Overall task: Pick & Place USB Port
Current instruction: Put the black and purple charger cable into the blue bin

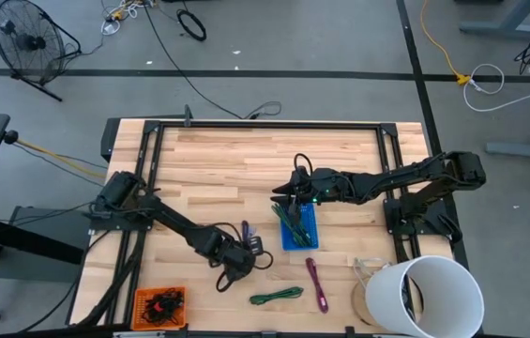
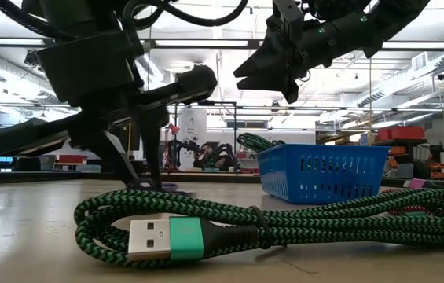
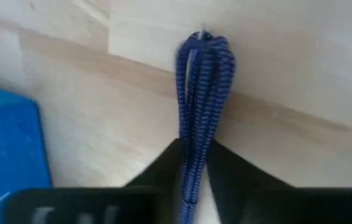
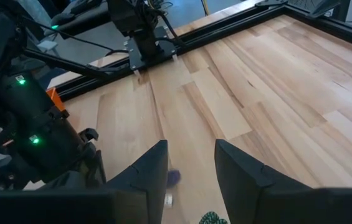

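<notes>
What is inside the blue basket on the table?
The blue basket holds a green braided cable, bundled, with part of it rising above the rim. The right gripper hovers open beside it. Anything lower in the basket is hidden by the cable and walls.

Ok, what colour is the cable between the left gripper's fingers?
Blue braided cable, with a dark woven pattern; the left wrist view shows it best, running between the left gripper.

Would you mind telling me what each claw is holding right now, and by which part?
Left claw pinches the blue braided cable along its bundled strands. Right claw holds nothing.
</notes>
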Tool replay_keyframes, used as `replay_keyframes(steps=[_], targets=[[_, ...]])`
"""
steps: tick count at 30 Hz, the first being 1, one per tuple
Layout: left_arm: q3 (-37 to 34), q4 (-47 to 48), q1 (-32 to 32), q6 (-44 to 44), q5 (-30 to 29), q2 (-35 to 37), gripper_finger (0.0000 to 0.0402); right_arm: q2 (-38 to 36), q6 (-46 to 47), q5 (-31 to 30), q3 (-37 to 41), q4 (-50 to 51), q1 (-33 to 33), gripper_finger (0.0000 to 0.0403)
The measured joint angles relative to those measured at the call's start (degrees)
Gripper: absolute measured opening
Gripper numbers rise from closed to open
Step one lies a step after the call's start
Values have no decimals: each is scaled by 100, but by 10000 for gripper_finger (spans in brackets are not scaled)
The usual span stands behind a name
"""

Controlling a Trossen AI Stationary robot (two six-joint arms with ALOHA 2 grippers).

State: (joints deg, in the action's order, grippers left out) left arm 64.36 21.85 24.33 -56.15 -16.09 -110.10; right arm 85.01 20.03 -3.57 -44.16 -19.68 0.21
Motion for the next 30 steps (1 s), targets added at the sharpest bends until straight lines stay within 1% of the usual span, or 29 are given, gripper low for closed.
replay_keyframes(steps=[2, 3, 6, 9, 11, 12, 16, 17, 18, 20, 23, 27, 30], targets=[[0, 30, -1, 275, 34, 9, 25, 0, 0, 0, 0, 4, 1, 132], [0, 37, -4, 504, 104, 9, 18, -1, 0, 0, 0, 3, 1, 132], [0, -53, -1, 1348, 257, 21, 17, -2, 0, 0, 0, 2, 2, 132], [-16, -109, 148, 1823, -75, 78, 14, 0, 0, 0, 0, 2, 0, 132], [-20, -27, 300, 1691, -502, 179, 14, 0, 0, 0, 0, 2, 2, 132], [-19, 44, 390, 1461, -811, 253, 14, 0, 0, 0, 0, 2, 1, 132], [-22, 252, 753, 284, -2463, 284, 13, 0, 0, 0, 2, 2, 2, 132], [-24, 222, 787, -17, -2732, 284, 13, -2, 0, 0, 2, 2, 2, 132], [-16, 135, 777, -238, -2845, 286, 13, 0, 0, -2, 2, 0, 0, 132], [35, 123, 673, -401, -2881, 286, 13, -1, 0, -2, 2, -17, 2, 132], [252, 93, 433, -293, -2896, 284, 13, 0, 0, -2, 2, -12, 2, 132], [650, 83, 85, -128, -3156, 269, 13, 0, 0, -2, 2, -8, -2, 132], [968, 24, -123, -162, -2898, 269, 13, -2, 0, -42, 4, -11, -2, 132]])
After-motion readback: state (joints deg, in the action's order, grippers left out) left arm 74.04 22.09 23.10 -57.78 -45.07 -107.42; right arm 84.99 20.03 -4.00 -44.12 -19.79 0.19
